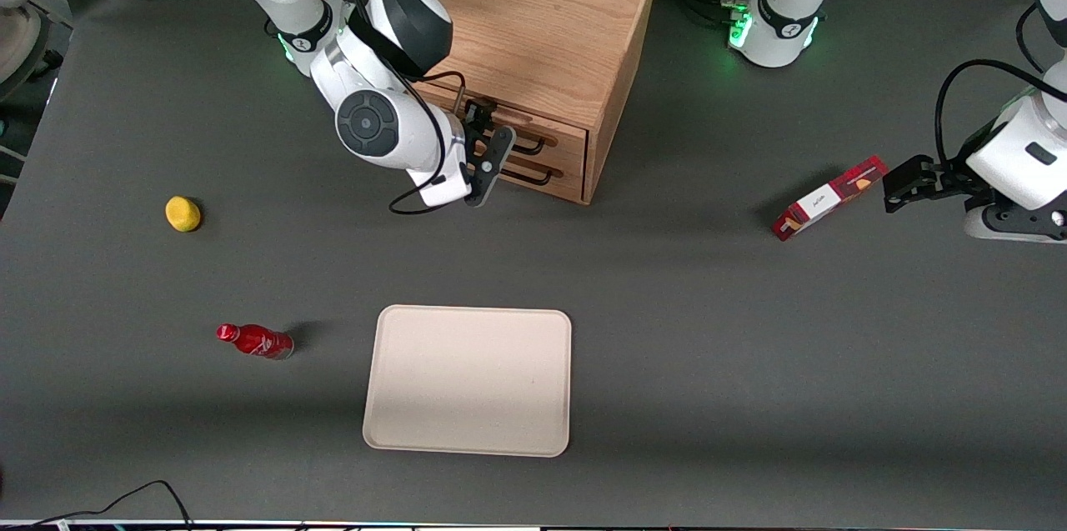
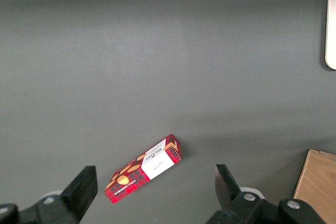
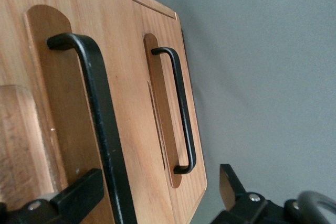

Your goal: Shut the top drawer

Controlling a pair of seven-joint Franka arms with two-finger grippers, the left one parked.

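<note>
**Soft, even light over a matte grey table**

Diffuse overhead light leaves faint shadows beside the cabinet [image 1: 546,39], red bottle [image 1: 255,341] and tray [image 1: 469,380]. Green LEDs glow at both arm bases. The gripper [image 1: 492,160] casts almost none. In the right wrist view its fingertips [image 3: 79,195] look soft.

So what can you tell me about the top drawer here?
The top drawer is the upper of two in a light oak cabinet, with a black wire handle on a darker inset strip and a raised wooden lip on its front. It looks nearly closed; whether fully flush cannot be told. The gripper is right in front of it, fingers open and straddling the handle; contact cannot be told.
</note>
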